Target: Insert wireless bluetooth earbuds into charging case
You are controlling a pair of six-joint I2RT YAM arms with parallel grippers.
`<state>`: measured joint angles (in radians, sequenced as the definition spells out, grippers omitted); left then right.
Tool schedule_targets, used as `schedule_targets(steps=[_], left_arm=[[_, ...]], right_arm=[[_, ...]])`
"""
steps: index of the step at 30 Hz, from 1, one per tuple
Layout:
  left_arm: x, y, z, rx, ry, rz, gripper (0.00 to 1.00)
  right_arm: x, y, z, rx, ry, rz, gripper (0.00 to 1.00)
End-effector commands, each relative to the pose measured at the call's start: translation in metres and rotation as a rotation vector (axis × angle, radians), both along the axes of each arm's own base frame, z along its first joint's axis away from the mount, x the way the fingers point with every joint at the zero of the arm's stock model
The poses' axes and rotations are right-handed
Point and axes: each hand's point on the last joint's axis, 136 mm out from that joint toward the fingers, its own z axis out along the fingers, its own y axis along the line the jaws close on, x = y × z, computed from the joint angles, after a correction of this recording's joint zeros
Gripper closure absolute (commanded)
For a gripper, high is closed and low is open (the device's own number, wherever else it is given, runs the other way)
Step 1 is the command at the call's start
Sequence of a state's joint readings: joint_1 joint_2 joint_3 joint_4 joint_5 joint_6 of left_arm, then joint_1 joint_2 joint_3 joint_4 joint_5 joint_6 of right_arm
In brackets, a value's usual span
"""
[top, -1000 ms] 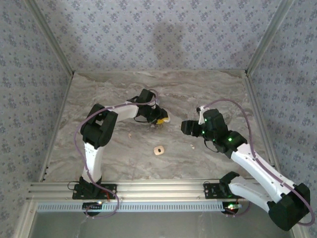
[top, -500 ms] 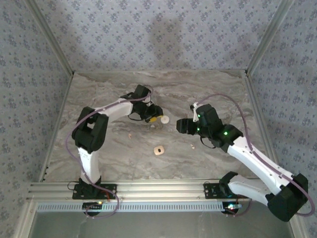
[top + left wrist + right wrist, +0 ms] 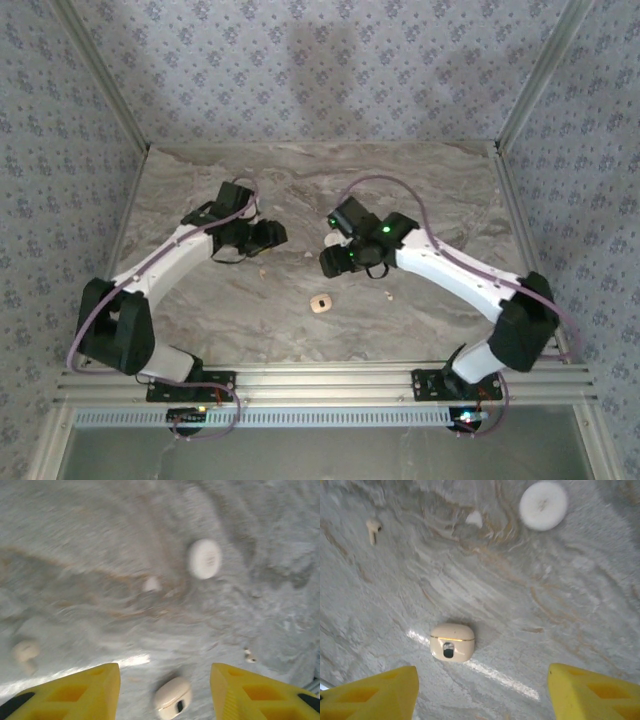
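Grey marble table [image 3: 470,200]: tan squarish piece [image 3: 451,642] (dark centre spot), with a round white disc [image 3: 543,498] and white earbud [image 3: 372,529] lying apart from it.

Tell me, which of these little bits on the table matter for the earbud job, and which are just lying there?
For the job: tan squarish charging case; earbud with a stem; small pale fleck, perhaps the second earbud.
Lying about: round white disc.
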<state>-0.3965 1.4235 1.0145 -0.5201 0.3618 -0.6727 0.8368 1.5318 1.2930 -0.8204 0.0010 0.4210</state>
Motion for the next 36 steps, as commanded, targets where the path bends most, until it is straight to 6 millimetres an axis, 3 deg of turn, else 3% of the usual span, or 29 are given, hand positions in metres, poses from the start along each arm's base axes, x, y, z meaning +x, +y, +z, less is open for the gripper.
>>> schedule_targets(steps=[1, 8, 15, 27, 36], left_arm=[[-0.013, 0.025, -0.006, 0.037, 0.016, 0.043, 0.49], [-0.030, 0.057, -0.017, 0.060, 0.031, 0.114, 0.49], [-0.037, 0.068, -0.023, 0.057, 0.038, 0.145, 0.49], [-0.038, 0.074, -0.020, 0.050, 0.023, 0.162, 0.49], [-0.039, 0.076, -0.018, 0.047, 0.018, 0.168, 0.49]], right_arm=[[-0.018, 0.000, -0.023, -0.119, 0.102, 0.036, 0.27], [-0.034, 0.020, -0.065, -0.269, 0.237, 0.109, 0.20], [-0.043, 0.032, -0.094, -0.317, 0.300, 0.153, 0.17], [-0.044, 0.045, -0.118, -0.309, 0.336, 0.166, 0.18], [-0.045, 0.048, -0.133, -0.301, 0.354, 0.157, 0.30]])
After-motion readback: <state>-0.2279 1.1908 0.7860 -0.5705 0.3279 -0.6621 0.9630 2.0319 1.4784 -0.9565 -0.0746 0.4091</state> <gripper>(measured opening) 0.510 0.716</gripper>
